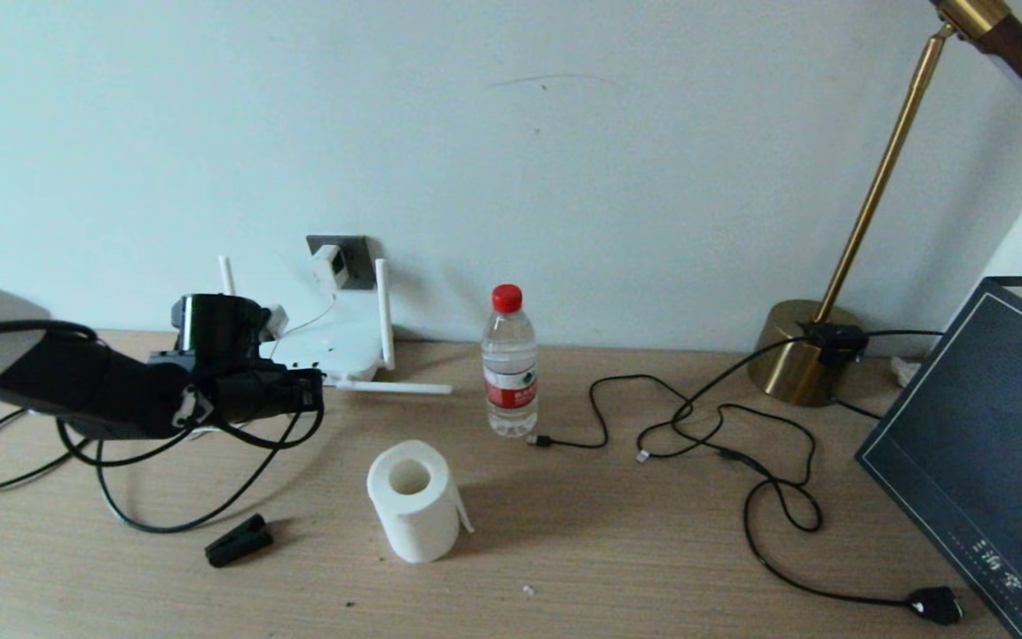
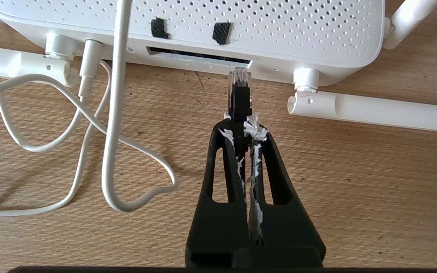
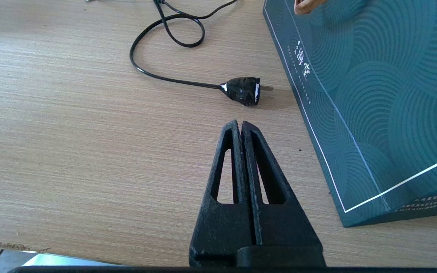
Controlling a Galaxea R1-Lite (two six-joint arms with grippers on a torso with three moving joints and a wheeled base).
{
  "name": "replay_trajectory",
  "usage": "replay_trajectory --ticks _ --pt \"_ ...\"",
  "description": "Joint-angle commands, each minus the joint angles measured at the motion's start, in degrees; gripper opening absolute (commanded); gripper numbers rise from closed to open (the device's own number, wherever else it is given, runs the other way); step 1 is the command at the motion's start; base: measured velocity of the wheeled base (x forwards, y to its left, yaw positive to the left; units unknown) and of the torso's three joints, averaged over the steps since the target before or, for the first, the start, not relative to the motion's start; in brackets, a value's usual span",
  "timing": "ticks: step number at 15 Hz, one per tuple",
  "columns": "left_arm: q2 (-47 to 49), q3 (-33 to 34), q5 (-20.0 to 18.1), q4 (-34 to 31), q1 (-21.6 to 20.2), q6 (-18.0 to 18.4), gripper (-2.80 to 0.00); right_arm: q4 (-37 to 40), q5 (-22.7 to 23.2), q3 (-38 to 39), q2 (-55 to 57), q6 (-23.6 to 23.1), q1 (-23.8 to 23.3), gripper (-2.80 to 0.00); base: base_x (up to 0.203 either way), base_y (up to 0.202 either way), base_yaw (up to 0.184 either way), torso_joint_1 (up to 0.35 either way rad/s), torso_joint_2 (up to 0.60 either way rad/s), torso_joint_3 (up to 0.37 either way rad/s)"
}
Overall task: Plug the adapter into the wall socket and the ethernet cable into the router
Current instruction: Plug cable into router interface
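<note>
My left gripper [image 2: 241, 125] is clamped on the ethernet cable [image 2: 240, 99] just behind its clear clip connector, which sits at the mouth of the dark port slot on the router [image 2: 279, 30], touching or nearly so. I cannot tell whether it has entered. The router lies at the table's [image 1: 653, 550] back edge, left of centre, against the wall. Above it the adapter [image 1: 331, 264] already sits in the wall socket [image 1: 353, 244], its thin white cord [image 2: 112, 113] looping down to the router's edge.

Risks from here, as I judge them:

1. Misalignment. The connector appears near the slot's end; if it meets the housing lip, it will jam rather than seat.
2. Router slide. The router is light and unrestrained, so a push may shove it toward the wall instead of latching the clip.
3. Slip in grip. The shredded white padding on my fingers [image 2: 224, 159] may let the plug twist under load.
4. Cord snag. The white cord lies close beside my approach.

My right gripper [image 3: 241, 127] hangs closed and empty near the front right corner, beside a black plug [image 3: 243, 90] and a dark box [image 3: 374, 94].
</note>
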State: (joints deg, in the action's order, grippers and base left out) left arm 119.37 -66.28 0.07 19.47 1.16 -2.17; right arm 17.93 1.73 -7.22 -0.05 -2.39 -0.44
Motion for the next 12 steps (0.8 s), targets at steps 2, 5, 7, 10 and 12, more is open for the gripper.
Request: replay_trajectory --ticks 2,5,7,10,12 --pt "0.2 -0.2 0.0 0.1 -0.2 0.0 -2.80 0.1 0.0 0.0 0.0 0.0 0.0 -2.80 0.000 0.000 0.000 0.000 0.00 0.000" --pt "0.4 -0.3 -0.4 0.1 -0.5 0.0 -2.80 0.1 0.0 0.0 0.0 -0.1 0.0 -2.80 0.000 0.000 0.000 0.000 0.00 0.000" --pt "0.6 -0.6 -0.4 0.1 -0.5 0.0 -2.80 0.1 0.0 0.0 0.0 0.0 0.0 -2.80 0.000 0.000 0.000 0.000 0.00 0.000" --pt "0.8 -1.3 -0.4 0.1 -0.5 0.0 -2.80 0.1 0.0 0.0 0.0 0.0 0.0 -2.80 0.000 0.000 0.000 0.000 0.00 0.000" --pt "1.0 -1.3 -0.4 0.1 -0.5 0.0 -2.80 0.1 0.0 0.0 0.0 -0.1 0.0 -2.80 0.000 0.000 0.000 0.000 0.00 0.000"
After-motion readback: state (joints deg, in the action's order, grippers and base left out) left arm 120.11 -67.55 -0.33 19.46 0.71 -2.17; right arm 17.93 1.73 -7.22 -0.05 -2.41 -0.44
